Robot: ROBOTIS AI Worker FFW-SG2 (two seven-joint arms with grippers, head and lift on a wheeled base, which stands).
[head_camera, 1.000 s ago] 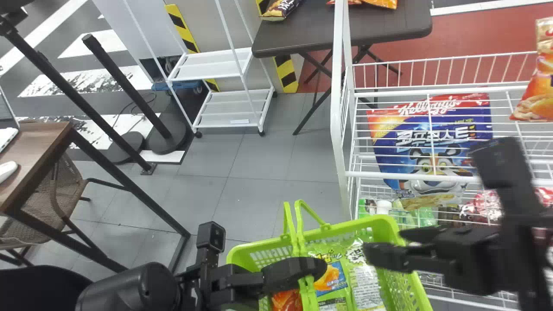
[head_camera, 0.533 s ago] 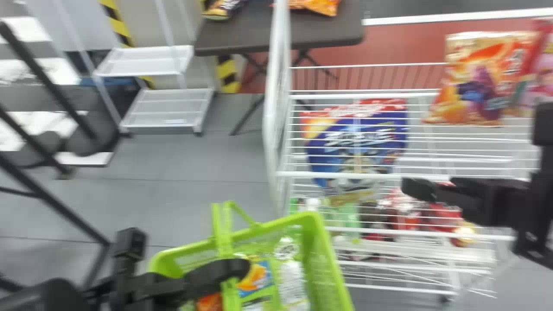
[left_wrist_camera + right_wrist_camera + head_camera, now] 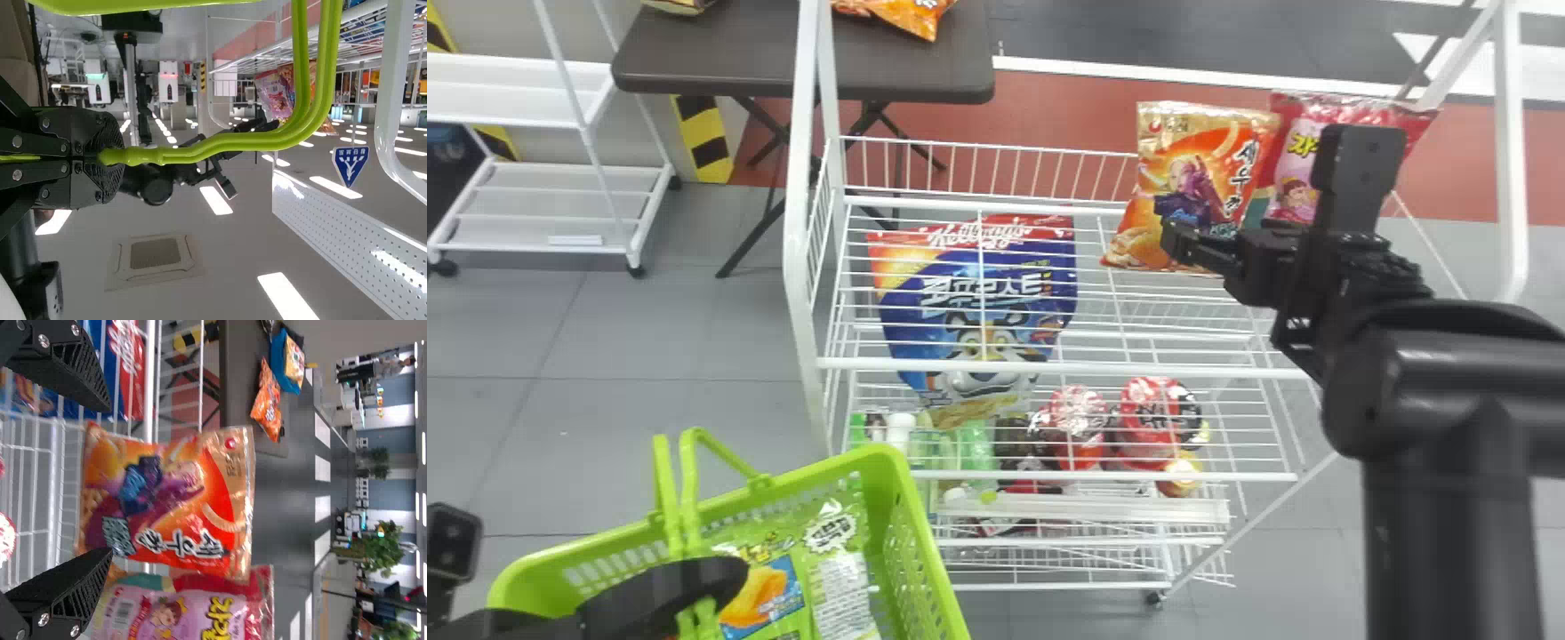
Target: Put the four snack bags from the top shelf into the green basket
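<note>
Orange bag [image 3: 180,510] faced by open right fingers [image 3: 75,590]; handle [image 3: 213,148] gripped by left fingers [image 3: 105,132].
Adjacent pink bag [image 3: 170,617] could be snagged.

At the centre of the head view, the large red-and-blue plastic cereal bag [image 3: 978,293] reads "Kellogg's" in white script, with "콘푸로스트" below. Toward two o'clock, the orange-and-gold plastic snack bag [image 3: 1196,160] carries "새우깡" in white-edged black letters. At its three o'clock, the pink-and-red plastic snack bag [image 3: 1303,151] shows "자갈" in yellow; the right wrist view adds its barcode. Toward seven o'clock, in the bright green plastic basket [image 3: 903,498], the shiny green plastic pack [image 3: 838,569] bears a white splash with black lettering and fine print, too small to read. The left wrist view shows a blue triangular sign [image 3: 350,163] with a white branching symbol; its lettering is unclear.
</note>
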